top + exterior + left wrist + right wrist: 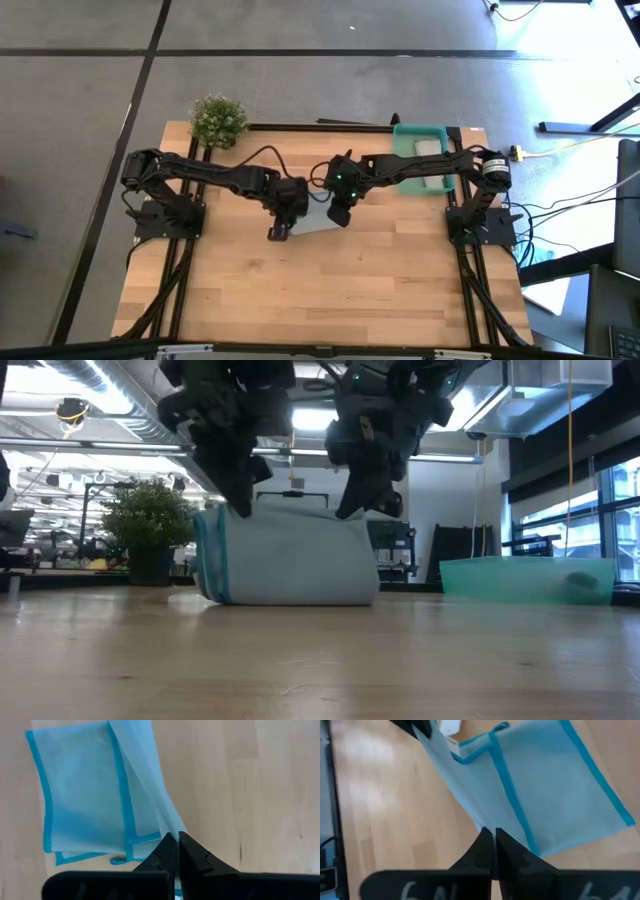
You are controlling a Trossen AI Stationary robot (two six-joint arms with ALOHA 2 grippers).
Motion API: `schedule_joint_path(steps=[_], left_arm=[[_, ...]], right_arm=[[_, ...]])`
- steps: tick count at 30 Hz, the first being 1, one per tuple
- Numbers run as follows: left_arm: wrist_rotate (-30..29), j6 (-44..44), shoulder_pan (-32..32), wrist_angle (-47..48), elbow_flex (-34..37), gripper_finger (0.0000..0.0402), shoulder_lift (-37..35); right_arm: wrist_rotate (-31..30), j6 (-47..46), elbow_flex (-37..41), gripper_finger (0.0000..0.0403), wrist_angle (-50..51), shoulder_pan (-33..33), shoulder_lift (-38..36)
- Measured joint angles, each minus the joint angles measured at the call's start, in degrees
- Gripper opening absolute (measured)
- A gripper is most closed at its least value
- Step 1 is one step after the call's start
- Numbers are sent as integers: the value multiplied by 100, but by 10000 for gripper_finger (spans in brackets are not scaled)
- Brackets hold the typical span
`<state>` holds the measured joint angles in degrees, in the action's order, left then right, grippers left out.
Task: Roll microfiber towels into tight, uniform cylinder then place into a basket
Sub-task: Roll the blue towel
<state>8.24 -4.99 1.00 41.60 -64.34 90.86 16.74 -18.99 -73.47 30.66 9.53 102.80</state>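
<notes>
I see the counter (320,300) from above, with the green basket (404,135) at its far right corner holding a pale towel (428,148). The low view shows the blue towel (290,565) lifted mid-counter, its lower part folded on the wood. Both arms reach inward; the left pincer (177,842) and right pincer (493,836) are each clenched on the blue towel's upper edge.

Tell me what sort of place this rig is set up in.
Probably a robotics lab or workshop in an open industrial-style space. The wooden table carries two bolted-on arms, cables trail over a bare concrete floor, and exposed ceiling ducts run overhead.
</notes>
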Motion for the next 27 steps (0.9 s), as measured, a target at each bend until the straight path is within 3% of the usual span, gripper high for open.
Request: schedule_joint_path(steps=[4, 15, 27], left_arm=[[-63, 36, 84, -78, -9, 0, 5], [-57, -136, 85, -451, -2, 0, 526], [-185, -203, 251, -568, -2, 0, 659]], right_arm=[[-158, -26, 5, 7, 220, 47, 0], [109, -286, 876, 7, -827, 79, 15], [-489, -475, 1616, 7, -2001, 150, 89]])
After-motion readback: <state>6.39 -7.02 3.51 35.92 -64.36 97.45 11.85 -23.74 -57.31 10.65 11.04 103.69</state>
